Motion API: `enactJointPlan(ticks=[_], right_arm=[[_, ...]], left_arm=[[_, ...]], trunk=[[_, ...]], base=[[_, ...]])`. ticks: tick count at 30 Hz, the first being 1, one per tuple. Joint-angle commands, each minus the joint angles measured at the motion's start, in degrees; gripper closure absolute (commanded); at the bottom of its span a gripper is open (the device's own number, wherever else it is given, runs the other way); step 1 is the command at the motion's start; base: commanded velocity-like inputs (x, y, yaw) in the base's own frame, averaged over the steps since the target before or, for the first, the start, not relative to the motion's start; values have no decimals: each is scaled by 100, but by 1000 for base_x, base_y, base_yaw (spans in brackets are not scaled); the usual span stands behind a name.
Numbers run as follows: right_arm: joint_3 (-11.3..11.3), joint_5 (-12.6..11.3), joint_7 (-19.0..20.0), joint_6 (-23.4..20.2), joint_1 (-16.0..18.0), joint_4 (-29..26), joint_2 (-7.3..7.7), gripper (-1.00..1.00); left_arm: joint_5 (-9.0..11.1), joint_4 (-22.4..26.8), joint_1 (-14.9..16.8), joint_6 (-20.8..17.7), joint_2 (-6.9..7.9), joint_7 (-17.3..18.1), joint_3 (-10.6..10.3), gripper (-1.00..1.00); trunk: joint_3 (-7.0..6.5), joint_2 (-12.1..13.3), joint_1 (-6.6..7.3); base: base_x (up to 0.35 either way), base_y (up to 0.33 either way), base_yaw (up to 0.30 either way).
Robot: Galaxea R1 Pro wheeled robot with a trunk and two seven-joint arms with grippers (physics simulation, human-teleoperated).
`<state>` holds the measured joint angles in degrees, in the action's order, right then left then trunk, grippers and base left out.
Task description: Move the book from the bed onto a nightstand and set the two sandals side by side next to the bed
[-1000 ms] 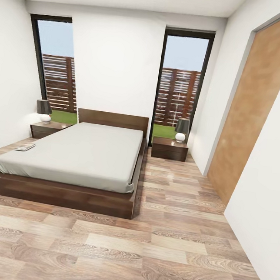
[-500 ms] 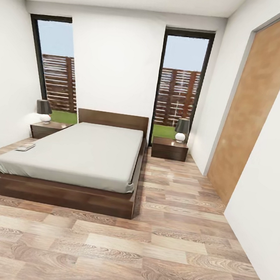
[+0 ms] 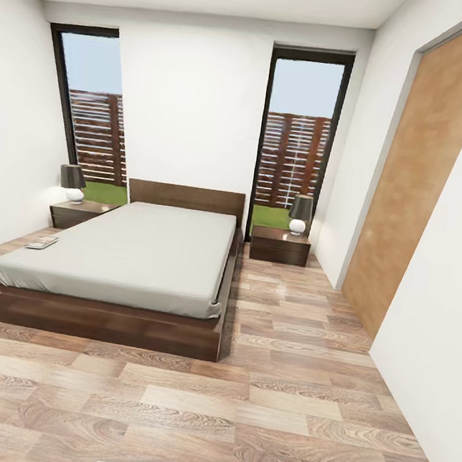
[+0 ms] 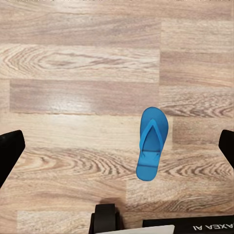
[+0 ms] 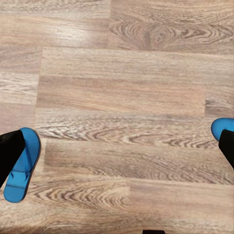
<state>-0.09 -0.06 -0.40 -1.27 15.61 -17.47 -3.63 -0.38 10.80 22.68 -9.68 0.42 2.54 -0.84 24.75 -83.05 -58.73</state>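
The bed [image 3: 134, 255] has a light grey mattress and a dark wood frame, and stands left of centre in the head view. The book [image 3: 42, 242] lies on the mattress near its left edge. One nightstand [image 3: 280, 246] stands right of the headboard, another [image 3: 78, 213] to its left. In the left wrist view a blue sandal [image 4: 152, 144] lies flat on the plank floor, under my open left gripper [image 4: 119, 144]. My open right gripper [image 5: 117, 148] hangs over the floor between a sandal [image 5: 22, 168], half behind one finger, and another blue sandal tip [image 5: 220, 126].
Each nightstand carries a dark-shaded lamp [image 3: 300, 213]. A tall wooden door [image 3: 418, 174] fills the right wall. A wide strip of plank floor [image 3: 283, 338] runs between the bed and that wall. Two tall windows [image 3: 296, 141] flank the headboard.
A small grey robot part at the bottom edge of the head view has risen slightly further into view. The room and its things look the same.
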Motion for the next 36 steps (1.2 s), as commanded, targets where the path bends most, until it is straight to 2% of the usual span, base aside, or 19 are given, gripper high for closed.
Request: enactJointPlan(ticks=[1,25,36], right_arm=[[-1,1,-4,-13,2,-7,-2,-100],[15,-1,-4,-15,4,-2,-15,-100],[24,2,-4,-19,4,2,-9,-100]], left_arm=[[-3,14,0,-27,2,20,-7,-100],[1,59,3,-63,-9,13,-28,-100],[-15,62,188,-191,-15,27,-20,-100]], trunk=[[6,-3,0],[6,-3,0],[204,-445,-241]], base=[[0,0,0],[0,0,0],[0,0,0]])
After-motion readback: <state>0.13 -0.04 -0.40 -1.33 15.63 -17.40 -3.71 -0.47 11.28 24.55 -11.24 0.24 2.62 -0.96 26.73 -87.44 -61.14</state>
